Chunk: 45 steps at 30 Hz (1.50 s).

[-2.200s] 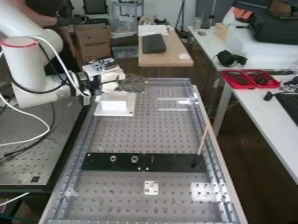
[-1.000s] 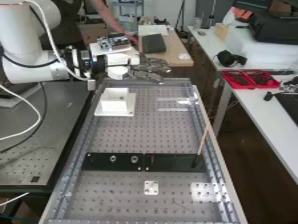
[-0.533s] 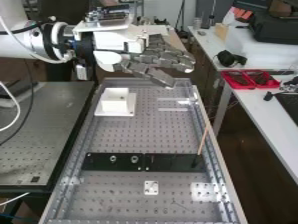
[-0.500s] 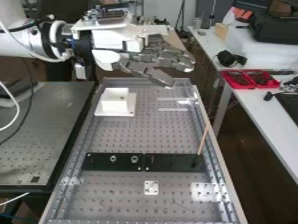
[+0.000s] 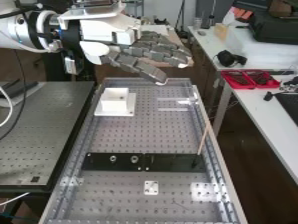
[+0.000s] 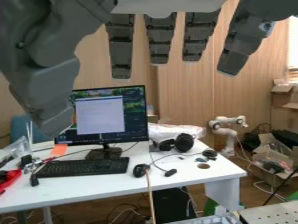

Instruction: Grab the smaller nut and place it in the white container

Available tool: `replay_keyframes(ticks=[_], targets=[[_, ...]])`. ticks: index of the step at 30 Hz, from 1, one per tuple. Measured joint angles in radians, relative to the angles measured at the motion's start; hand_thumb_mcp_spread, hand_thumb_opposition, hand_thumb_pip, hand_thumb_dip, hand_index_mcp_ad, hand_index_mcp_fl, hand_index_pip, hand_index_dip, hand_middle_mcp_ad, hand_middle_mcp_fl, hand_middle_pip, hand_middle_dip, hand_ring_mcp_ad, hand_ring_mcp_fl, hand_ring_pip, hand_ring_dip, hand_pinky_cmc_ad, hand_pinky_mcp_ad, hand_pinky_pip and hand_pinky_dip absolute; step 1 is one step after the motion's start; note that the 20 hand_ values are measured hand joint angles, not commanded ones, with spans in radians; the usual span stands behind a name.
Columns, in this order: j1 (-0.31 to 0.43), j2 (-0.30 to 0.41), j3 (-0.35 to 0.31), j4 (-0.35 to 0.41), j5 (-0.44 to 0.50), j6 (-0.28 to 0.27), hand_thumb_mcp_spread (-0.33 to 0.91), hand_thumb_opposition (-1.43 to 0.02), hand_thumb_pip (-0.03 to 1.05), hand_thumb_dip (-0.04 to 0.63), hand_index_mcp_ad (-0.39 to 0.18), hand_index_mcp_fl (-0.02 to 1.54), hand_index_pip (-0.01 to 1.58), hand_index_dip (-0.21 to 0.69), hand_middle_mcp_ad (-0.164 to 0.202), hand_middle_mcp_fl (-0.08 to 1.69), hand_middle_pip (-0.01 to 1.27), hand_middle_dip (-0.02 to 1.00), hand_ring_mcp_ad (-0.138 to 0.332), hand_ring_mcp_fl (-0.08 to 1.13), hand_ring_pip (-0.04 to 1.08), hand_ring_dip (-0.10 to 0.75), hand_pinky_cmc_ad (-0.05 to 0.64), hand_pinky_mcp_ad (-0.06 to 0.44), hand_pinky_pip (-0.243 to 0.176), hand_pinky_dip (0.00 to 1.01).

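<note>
In the high view, the hand (image 5: 156, 50) is above the bench's far end, open, its fingers stretched toward the right with nothing held. The white container (image 5: 116, 106) stands on its white base plate at the far left of the bench, nearer the camera than the hand. Low on the bench lies the flat black bar (image 5: 174, 162). On it stand the larger nut (image 5: 113, 159) and, beside it, the bearing (image 5: 134, 159), well away from the hand. In the wrist view, the hand (image 6: 159, 40) has straight fingers and its thumb spread apart.
A thin wooden stick (image 5: 203, 141) leans up from the black bar's right end. A small white plate (image 5: 151, 188) lies on the bench nearer the camera. Red trays (image 5: 249, 79) sit on the side table; a monitor (image 6: 110, 116) and keyboard (image 6: 81, 167) stand on a white desk.
The arm has swung in from the left and the hand has come out larger over the bench's far end, then shifted slightly left and up. Container, nut and bearing have stayed put.
</note>
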Motion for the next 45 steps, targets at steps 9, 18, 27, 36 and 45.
replay_keyframes(ticks=[9, 18, 27, 36, 45], targets=[[-0.007, -0.008, 0.023, -0.022, -0.020, -0.005, 0.19, -0.74, 0.70, 0.155, -0.122, 0.01, 0.58, 0.159, 0.072, -0.02, 0.12, 0.23, 0.143, 0.00, 0.07, 0.113, 0.368, 0.288, -0.080, 0.29], [-0.021, -0.012, 0.037, -0.048, -0.046, -0.007, 0.19, -0.74, 0.70, 0.155, -0.122, 0.01, 0.51, 0.161, 0.072, -0.02, 0.12, 0.23, 0.140, 0.00, 0.07, 0.113, 0.368, 0.288, -0.080, 0.29], [-0.040, 0.003, 0.019, -0.065, -0.090, -0.022, 0.19, -0.74, 0.70, 0.159, -0.122, 0.03, 0.26, 0.183, 0.072, -0.02, 0.12, 0.23, 0.140, 0.00, 0.07, 0.113, 0.368, 0.290, -0.080, 0.29], [-0.054, 0.035, -0.022, -0.053, -0.132, -0.017, 0.19, -0.74, 0.70, 0.159, -0.126, 0.04, 0.15, 0.218, 0.072, -0.02, 0.12, 0.23, 0.140, 0.00, 0.07, 0.113, 0.367, 0.288, -0.080, 0.29], [-0.064, 0.040, -0.027, -0.057, -0.161, -0.023, 0.20, -0.73, 0.70, 0.159, -0.122, 0.05, 0.14, 0.236, 0.072, -0.02, 0.12, 0.24, 0.140, 0.00, 0.07, 0.113, 0.379, 0.290, -0.080, 0.29]])
